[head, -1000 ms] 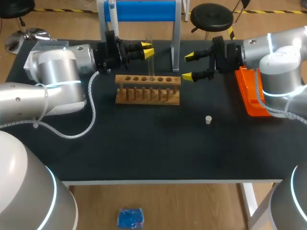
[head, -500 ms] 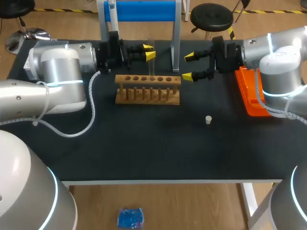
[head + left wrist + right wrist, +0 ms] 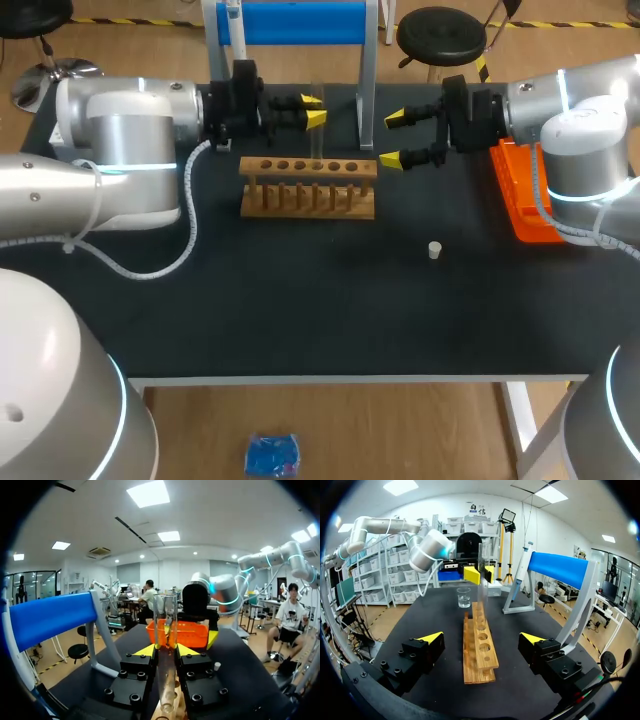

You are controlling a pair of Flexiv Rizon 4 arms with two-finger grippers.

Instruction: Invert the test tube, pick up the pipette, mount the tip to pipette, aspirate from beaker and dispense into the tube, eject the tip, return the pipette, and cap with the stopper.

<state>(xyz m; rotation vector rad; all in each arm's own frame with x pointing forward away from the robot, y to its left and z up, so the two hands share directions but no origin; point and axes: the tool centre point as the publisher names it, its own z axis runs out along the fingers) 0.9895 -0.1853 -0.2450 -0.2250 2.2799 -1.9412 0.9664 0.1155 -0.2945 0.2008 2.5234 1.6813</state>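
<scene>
Standing by the table, I can read no text, label or number on anything here. The test tube (image 3: 165,625) held above the wooden rack (image 3: 308,190) shows no legible marking. The rack's own face is plain, and no print can be made out on the orange tray (image 3: 522,205) beside the rack or the beaker (image 3: 463,598) beyond its far end.

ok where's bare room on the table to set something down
The front strip of table, from the wooden rack to the near edge, is bare save the stopper right of middle. Crowded at the back: left gripper holding the test tube at the rack, right gripper and orange tray beside.
</scene>
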